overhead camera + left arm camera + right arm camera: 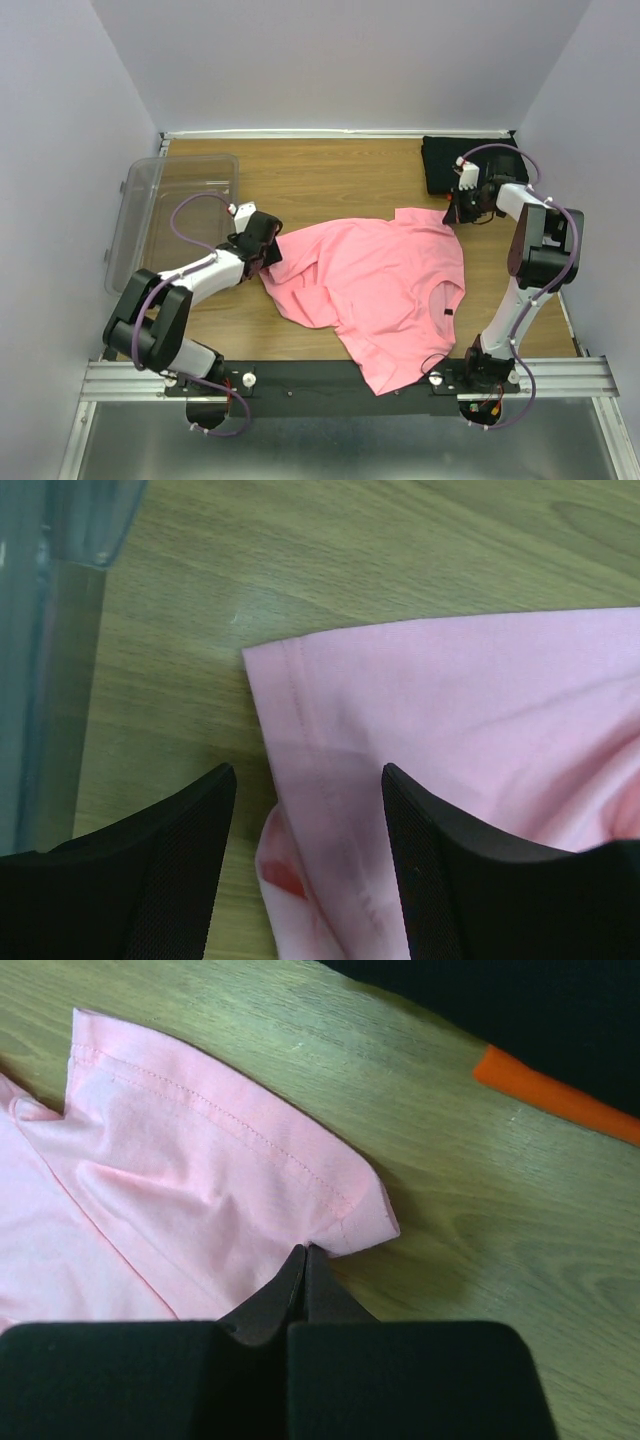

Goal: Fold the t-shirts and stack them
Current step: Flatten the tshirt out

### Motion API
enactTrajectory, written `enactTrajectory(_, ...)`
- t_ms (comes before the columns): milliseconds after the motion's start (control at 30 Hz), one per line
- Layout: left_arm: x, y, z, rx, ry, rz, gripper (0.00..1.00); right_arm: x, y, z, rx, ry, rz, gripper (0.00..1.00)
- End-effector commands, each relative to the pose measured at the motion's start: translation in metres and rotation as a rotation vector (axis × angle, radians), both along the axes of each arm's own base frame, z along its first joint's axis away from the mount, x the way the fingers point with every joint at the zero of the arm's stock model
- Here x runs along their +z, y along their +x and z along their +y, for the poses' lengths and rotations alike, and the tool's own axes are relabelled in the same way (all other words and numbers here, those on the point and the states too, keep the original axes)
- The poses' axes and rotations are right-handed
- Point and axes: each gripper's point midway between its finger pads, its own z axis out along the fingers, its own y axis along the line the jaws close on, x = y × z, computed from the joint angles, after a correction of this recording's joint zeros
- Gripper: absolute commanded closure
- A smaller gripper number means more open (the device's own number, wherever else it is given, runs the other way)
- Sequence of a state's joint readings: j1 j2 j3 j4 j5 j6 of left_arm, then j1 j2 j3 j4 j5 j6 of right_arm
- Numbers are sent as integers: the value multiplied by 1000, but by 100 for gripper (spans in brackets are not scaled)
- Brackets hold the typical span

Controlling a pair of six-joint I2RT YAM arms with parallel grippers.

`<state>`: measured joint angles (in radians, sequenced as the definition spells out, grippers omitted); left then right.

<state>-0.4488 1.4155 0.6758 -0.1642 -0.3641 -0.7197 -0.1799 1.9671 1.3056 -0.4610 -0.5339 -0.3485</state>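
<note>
Wood-grain tabletop carries the work, boxed in by pale walls on three sides. Nearest me, one lobe of the pink t-shirt hangs over the front edge onto the black mounting rail between the two arm bases. The rest lies rumpled and unfolded across the middle of the tabletop. Its neck opening faces the right arm, and a small dark tag sits just inside it. I can read no writing on that tag or on any other item. I judge the garment's long axis to run roughly left to right, hem toward the left arm and collar toward the right. The left tool is spread, and its wrist view shows the stitched hem edge, near a corner, lying between the two fingers. The left arm is therefore the nearer one for the hem. Farther back, the right tool is pressed together at the edge of the far sleeve. Creases in the fabric converge on its tips, so I judge it to be pinching that sleeve. As I read it, the coming move turns on the left tool closing on the hem so that both arms can draw the shirt flat along its axis. At the far right lies the folded black t-shirt, with a strip of the orange-red t-shirt showing beside it. A clear plastic tub stands at the far left.
</note>
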Motion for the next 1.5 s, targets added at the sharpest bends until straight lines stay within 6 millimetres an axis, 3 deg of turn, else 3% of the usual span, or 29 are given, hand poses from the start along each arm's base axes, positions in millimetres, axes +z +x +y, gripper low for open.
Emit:
enactTrajectory(0, -6, 10, 17, 98, 73, 0, 32, 4, 1, 3, 3, 24, -19, 98)
enactTrajectory(200, -11, 30, 15, 123, 117, 7, 34, 6, 1, -1, -5, 15, -28, 98)
enactTrajectory(367, -23, 35, 18, 137, 162, 40, 36, 8, 3, -7, -17, 11, -33, 98)
enactTrajectory(700, -24, 39, 17, 135, 181, 53, 41, 7, 4, -8, -21, 18, -33, 98)
enactTrajectory(867, -26, 45, 11, 103, 174, 66, 55, 8, 4, -10, -25, 19, -34, 98)
enactTrajectory(1167, -19, 62, -5, 1, 162, 60, 54, 10, 3, -22, -57, 8, -39, 99)
enactTrajectory(1467, -18, 66, -11, -85, 147, 68, 45, 11, -8, -46, -114, -3, -44, 99)
